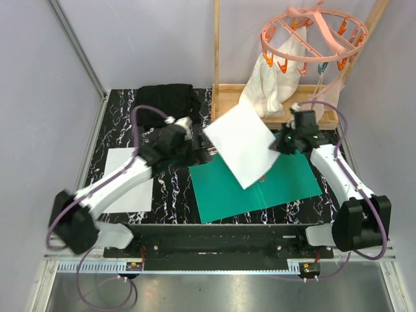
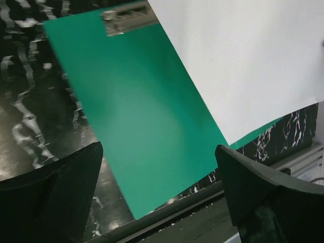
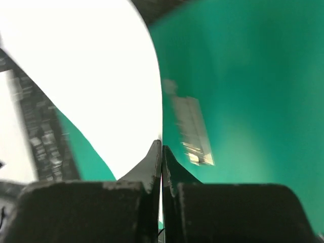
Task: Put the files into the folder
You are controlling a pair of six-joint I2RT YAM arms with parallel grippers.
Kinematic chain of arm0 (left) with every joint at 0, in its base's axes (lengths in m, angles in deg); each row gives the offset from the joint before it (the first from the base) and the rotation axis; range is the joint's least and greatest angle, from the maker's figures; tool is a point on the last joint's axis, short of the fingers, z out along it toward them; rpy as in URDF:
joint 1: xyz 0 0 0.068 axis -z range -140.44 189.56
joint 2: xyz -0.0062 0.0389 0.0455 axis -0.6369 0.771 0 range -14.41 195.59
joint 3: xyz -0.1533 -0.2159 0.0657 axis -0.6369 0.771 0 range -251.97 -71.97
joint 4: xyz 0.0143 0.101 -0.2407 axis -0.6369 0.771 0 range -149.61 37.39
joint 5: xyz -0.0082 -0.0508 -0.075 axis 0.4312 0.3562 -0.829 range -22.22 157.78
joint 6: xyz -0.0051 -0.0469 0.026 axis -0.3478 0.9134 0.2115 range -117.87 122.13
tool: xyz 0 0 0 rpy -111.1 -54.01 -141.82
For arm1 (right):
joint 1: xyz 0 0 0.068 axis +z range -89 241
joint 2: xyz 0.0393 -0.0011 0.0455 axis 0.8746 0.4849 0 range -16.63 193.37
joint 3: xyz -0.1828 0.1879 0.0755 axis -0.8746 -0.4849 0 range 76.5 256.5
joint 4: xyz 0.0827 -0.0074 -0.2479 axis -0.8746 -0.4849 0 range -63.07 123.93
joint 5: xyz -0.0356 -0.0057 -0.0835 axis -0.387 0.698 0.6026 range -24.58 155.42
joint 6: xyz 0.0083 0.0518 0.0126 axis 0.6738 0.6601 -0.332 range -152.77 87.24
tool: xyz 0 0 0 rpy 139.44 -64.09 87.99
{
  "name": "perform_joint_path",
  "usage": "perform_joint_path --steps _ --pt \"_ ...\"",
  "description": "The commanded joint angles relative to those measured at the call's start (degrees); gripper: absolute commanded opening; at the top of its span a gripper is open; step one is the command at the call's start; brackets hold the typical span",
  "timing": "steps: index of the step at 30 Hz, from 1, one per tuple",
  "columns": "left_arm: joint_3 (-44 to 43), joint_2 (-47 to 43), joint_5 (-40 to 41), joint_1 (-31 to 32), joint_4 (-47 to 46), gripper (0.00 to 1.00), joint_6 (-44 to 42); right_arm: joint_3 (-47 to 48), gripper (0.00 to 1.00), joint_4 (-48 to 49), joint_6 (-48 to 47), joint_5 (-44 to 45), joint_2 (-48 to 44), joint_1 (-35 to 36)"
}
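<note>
One file, a white sheet [image 1: 242, 144], hangs tilted in the air over the teal-green folder [image 1: 279, 185]. My right gripper [image 1: 281, 144] is shut on its right edge. In the right wrist view the jaws [image 3: 162, 149] pinch the sheet [image 3: 91, 76] edge-on above the folder [image 3: 253, 76] and its metal clip [image 3: 192, 131]. My left gripper [image 1: 194, 145] is open just left of the held sheet, with nothing between its fingers [image 2: 55, 197]; below it lie the folder [image 2: 136, 116] and the sheet [image 2: 243, 61]. A second file [image 1: 117, 161] lies flat at the table's left, partly under the left arm.
A folded black cloth [image 1: 166, 101] sits at the back left. A wooden rack [image 1: 273, 97] with white cloth [image 1: 273, 84] and a pink peg hanger [image 1: 312, 39] stands at the back right. The table's front rail [image 1: 221, 237] runs just below the folder.
</note>
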Motion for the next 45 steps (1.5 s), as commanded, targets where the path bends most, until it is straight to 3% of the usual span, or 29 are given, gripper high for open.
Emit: perform_joint_path --steps 1,3,5,11,19,35,45 --pt "-13.0 15.5 -0.8 8.8 -7.6 0.96 -0.3 -6.7 0.0 -8.1 -4.0 7.5 -7.1 -10.2" --pt "-17.1 24.2 -5.2 10.3 -7.8 0.96 2.1 -7.9 0.0 -9.1 -5.1 6.9 -8.2 -16.5" --pt "-21.1 30.2 -8.7 12.1 -8.4 0.94 5.2 -8.2 0.0 -10.5 -5.6 8.5 -8.3 -18.3" --pt "-23.4 37.0 -13.2 13.5 -10.0 0.93 8.6 -8.2 0.0 -13.4 -5.3 12.9 -8.0 -20.6" --pt "-20.8 36.1 -12.6 13.4 -10.1 0.93 6.9 -7.4 0.0 -12.4 -8.6 6.9 -3.0 -21.1" --pt "-20.0 34.0 -12.0 12.1 -10.4 0.93 6.3 -3.1 0.0 -12.9 -17.3 12.6 0.5 -21.1" --pt "-19.3 33.6 -11.5 12.1 -10.1 0.93 5.9 -3.8 0.0 -11.3 -19.9 10.0 0.4 -21.1"
